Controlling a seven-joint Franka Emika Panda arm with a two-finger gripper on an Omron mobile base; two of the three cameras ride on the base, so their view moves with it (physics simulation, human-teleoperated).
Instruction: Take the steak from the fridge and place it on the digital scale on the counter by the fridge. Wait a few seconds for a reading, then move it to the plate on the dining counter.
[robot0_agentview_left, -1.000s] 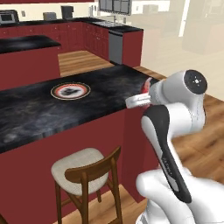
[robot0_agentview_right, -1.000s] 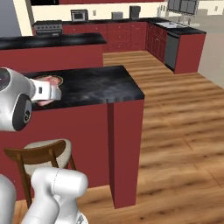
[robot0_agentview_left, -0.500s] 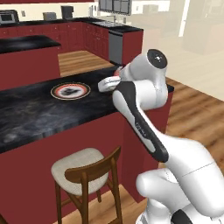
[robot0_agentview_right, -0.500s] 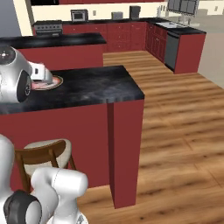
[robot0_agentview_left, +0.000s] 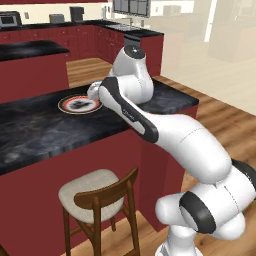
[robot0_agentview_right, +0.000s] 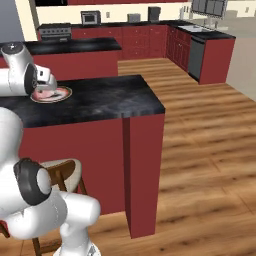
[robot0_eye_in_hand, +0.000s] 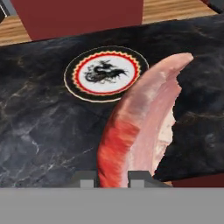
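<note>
The end effector (robot0_eye_in_hand: 112, 178) pinches the steak (robot0_eye_in_hand: 139, 122) edge-on, its long axis pointing ahead toward the plate (robot0_eye_in_hand: 105, 73), which lies just beyond on the black marbled tabletop (robot0_eye_in_hand: 39, 127).

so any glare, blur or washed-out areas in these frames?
Left base view: far right background washed out pale. Right base view: even light, soft sheen on the black marbled dining counter. Hand view: pinkish-red raw steak looms large and slightly soft; round dark-rimmed plate stays sharp.

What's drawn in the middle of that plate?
A black dragon-like figure on the plate's white centre, ringed red; clearest in the hand view.
</note>
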